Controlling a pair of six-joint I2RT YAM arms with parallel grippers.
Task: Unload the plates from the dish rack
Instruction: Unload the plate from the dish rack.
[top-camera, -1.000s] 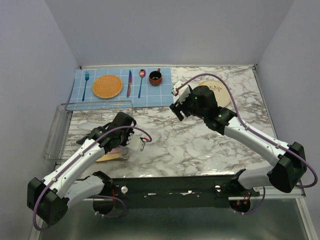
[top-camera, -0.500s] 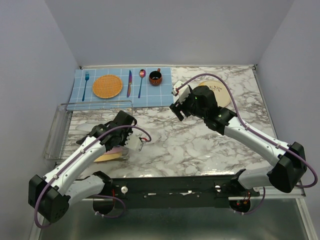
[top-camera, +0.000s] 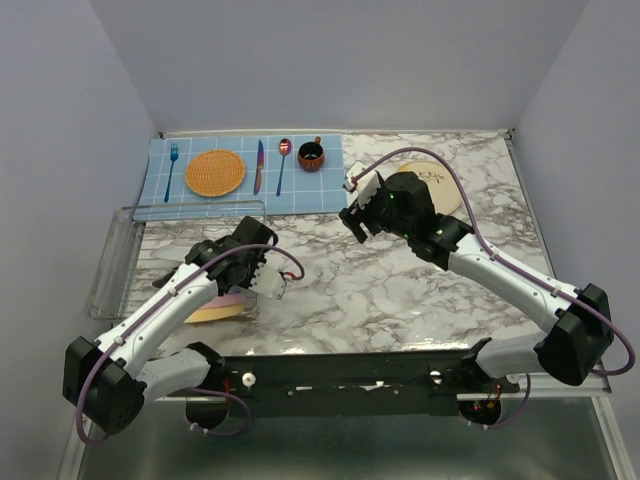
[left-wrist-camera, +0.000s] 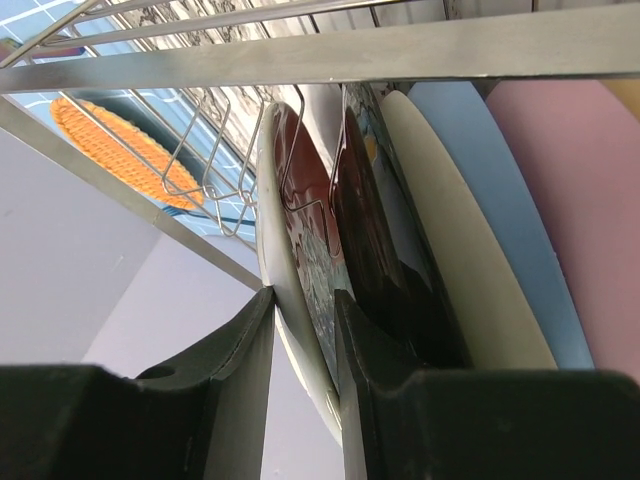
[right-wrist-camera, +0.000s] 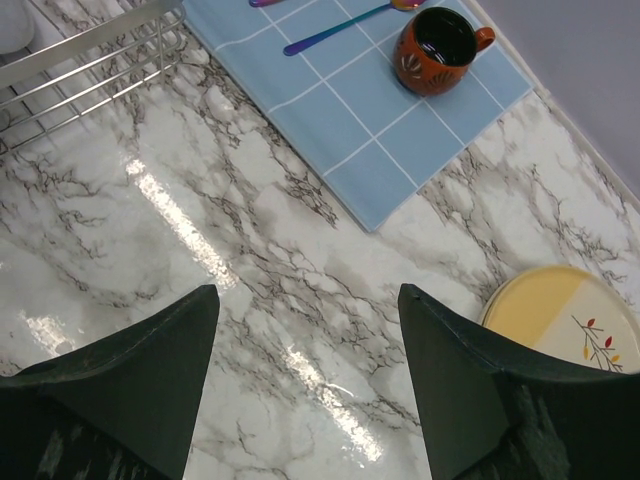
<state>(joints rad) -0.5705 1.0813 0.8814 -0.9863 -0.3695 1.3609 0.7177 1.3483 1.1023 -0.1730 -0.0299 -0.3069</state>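
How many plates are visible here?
7. Six stand in the dish rack: floral, dark floral, beige, blue, pink, yellow sliver. A cream-yellow plate lies on the table. More may hide.

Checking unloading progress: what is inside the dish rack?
Upright plates: a floral plate between the left gripper's open fingers, then dark, beige, blue, pink. Each hides most of the next.

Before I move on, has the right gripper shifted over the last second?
No. The right gripper hangs at the same spot beside the placemat's near right corner as before.
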